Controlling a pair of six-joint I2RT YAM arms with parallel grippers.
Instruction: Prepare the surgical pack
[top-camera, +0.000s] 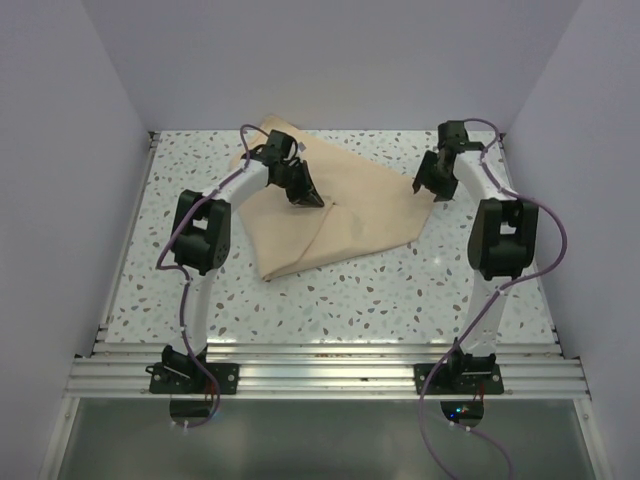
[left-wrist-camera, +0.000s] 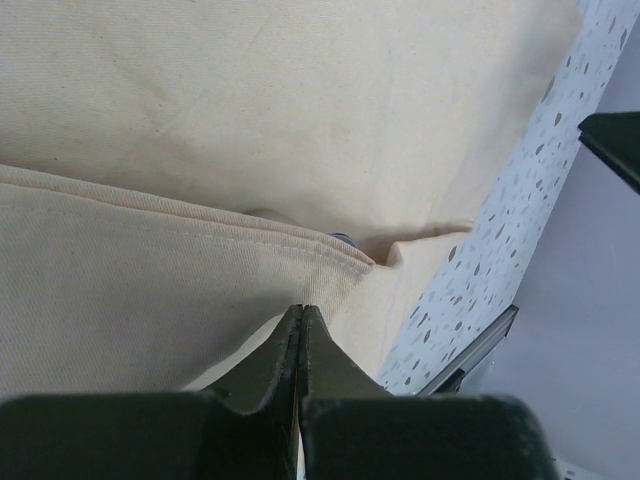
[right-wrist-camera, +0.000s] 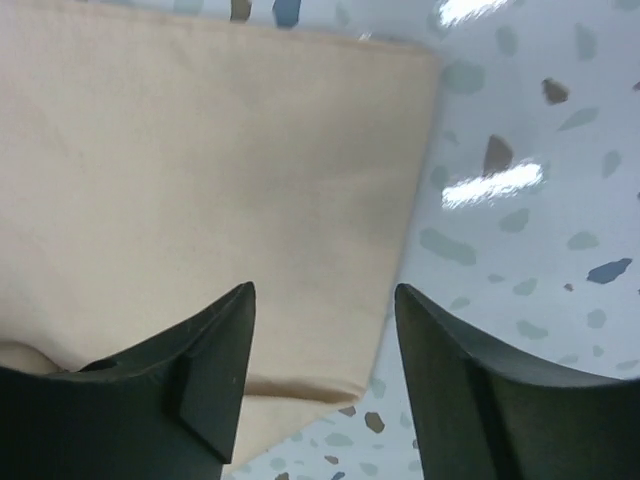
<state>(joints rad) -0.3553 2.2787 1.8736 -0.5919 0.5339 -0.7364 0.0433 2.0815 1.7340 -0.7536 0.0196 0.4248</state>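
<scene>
Your left jaws are shut above a folded hem of the tan sheet (left-wrist-camera: 300, 120). Your right jaws stand open over its edge on the desk (right-wrist-camera: 530, 250).

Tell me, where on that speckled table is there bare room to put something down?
Widest bare patch: between the near edge of the tan cloth and the metal rail. A narrower strip runs between the cloth and the left wall. The far middle is crowded: cloth, left gripper over it, right gripper at its right corner.
</scene>
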